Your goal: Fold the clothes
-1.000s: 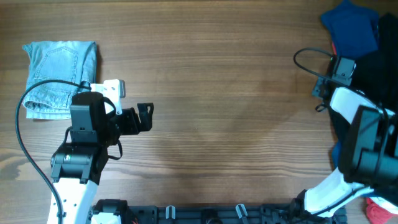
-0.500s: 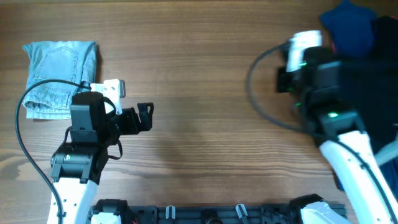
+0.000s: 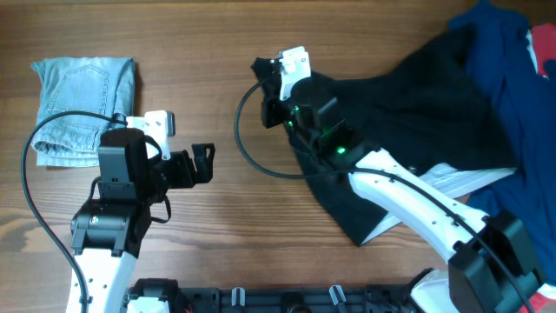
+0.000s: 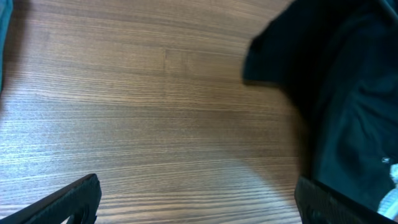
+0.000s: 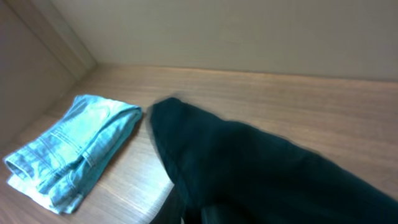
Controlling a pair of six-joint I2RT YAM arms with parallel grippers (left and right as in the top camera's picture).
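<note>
The right gripper (image 3: 269,100) is pinching the black clothes (image 3: 408,113), which are trailing from mid-table to the right edge. They are looking soft and floppy, so corners seem best to grab. The left gripper (image 3: 204,163) is hanging open. Bare table (image 3: 261,226) is giving room; the denim (image 3: 82,104) is sitting far left.

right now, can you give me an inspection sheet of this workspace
surface: wooden table, no stains seen
job's things: black garment rumpled, unfolded, on the right half
clutter: folded denim piece far left; royal-blue garment, white cloth and red item at right
grippers: left tool open, empty, over bare wood; right tool at the black garment's edge, seemingly clamped on it
cables: left cable loop and right cable loop, one beside each arm
surroundings: plain wall behind the table
</note>
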